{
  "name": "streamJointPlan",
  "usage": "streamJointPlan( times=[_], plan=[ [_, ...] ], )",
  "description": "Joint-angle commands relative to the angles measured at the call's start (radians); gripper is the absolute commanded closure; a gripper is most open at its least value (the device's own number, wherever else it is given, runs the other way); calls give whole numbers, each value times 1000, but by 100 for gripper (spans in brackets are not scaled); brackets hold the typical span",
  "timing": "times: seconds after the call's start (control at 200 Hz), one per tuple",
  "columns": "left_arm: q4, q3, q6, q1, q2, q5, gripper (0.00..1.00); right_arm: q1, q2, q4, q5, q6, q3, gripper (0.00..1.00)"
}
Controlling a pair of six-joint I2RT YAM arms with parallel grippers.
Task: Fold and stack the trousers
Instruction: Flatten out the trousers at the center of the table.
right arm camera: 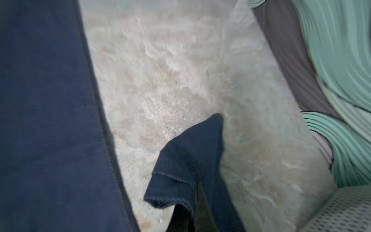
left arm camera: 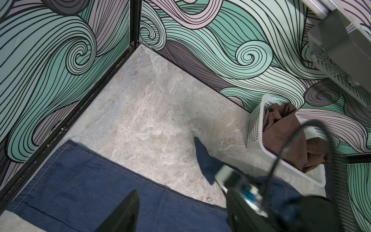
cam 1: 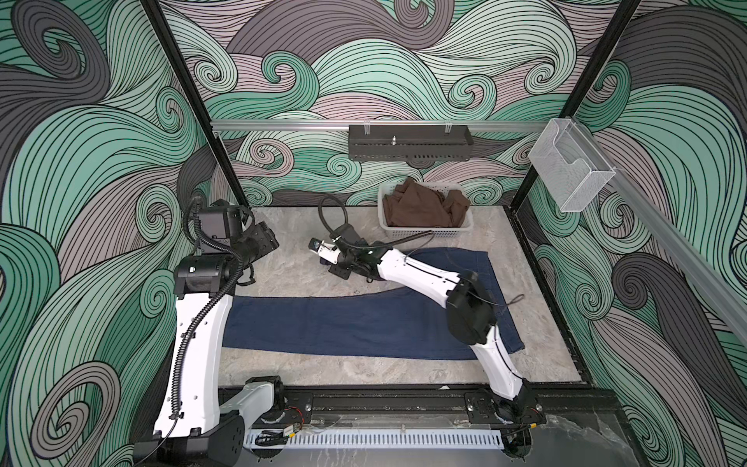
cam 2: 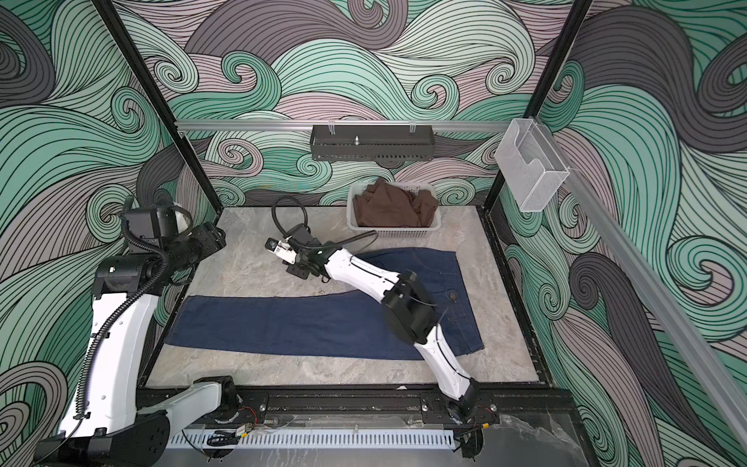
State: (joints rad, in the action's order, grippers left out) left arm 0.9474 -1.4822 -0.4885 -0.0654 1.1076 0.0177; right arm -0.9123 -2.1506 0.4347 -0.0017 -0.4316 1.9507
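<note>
marble tabletop [cam 1: 299, 279] bare ahead of right gripper [cam 1: 325, 263], clenched on corner of trousers [cam 1: 343, 323] for folding over; rest lies flat behind, beneath it. left gripper [cam 1: 264, 238] seemingly released, empty, aside.

In both top views the right arm [cam 1: 420, 271] lies across the trousers [cam 1: 343, 323] and covers much of their waist end near the right edge of the bench [cam 1: 323, 372]. The fingertips of the right hand [cam 1: 328, 263] are hidden under its own wrist. The right wrist view is smeared, and a denim fold at its lower edge shows between the closed fingers pinching it. In the left wrist view, one finger [left arm camera: 124, 211] of the left hand [cam 1: 264, 241] is cut off by the picture's edge. Its partner is lost in the right arm's blurred bulk.
</note>
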Motion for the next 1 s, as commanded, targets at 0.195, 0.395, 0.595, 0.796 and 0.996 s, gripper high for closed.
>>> streamJointPlan(
  times=[0.195, 0.395, 0.595, 0.796, 0.996],
  plan=[
    [-4, 34, 12, -7, -7, -38, 30, 92, 482, 188, -261, 322, -199, 100],
    [-24, 81, 31, -7, 30, -154, 30, 307, 552, 234, -357, 474, -369, 100],
    [-37, 136, 35, -4, 70, -228, 31, 368, 623, 240, -269, 378, -584, 100],
    [-49, 158, 50, 8, 83, -261, 31, 365, 944, -3, -255, 239, -941, 100],
    [-75, 182, 50, 94, 121, -293, 34, 324, 1287, -59, -414, -23, -1221, 100]
  ],
)
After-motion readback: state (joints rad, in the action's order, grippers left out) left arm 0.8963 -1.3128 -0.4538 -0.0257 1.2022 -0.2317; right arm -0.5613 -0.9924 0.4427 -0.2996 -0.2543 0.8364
